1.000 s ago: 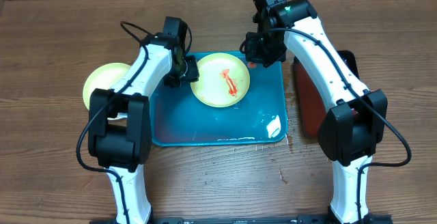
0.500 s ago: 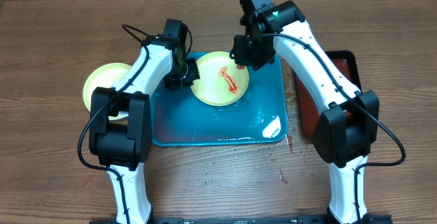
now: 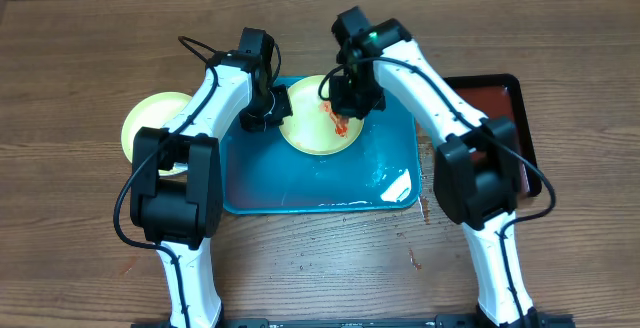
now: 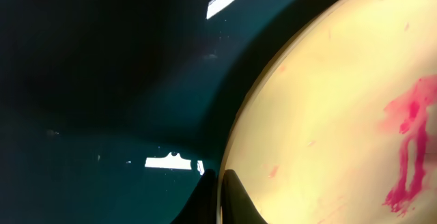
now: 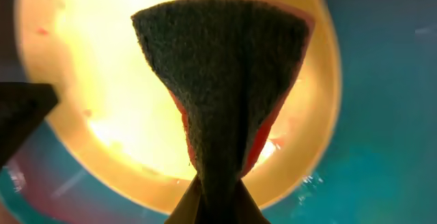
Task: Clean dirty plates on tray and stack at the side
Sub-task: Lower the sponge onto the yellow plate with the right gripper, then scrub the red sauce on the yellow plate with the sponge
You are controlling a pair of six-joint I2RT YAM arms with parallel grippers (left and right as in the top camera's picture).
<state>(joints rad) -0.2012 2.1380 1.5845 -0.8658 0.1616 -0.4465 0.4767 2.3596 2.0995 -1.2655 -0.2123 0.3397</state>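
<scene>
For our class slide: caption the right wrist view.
Right gripper pinches a dark sponge over the yellow plate on the turquoise tray.

the overhead camera looks straight down from well above the table point(image 3: 80, 58), far enough to take in both arms whole, with the turquoise tray point(image 3: 300, 183) near the middle and the arm bases at the bottom edge. the left wrist camera sits very close to the tray floor and looks out along the left gripper point(image 4: 220, 190) (only its tips show, at the bottom edge), so the smeared plate point(image 4: 328, 115) fills the right half. the right wrist camera looks down past the right gripper point(image 5: 217, 207) and its sponge point(image 5: 218, 67) onto the same plate, also close. all three views share that plate and the tray under it.
</scene>
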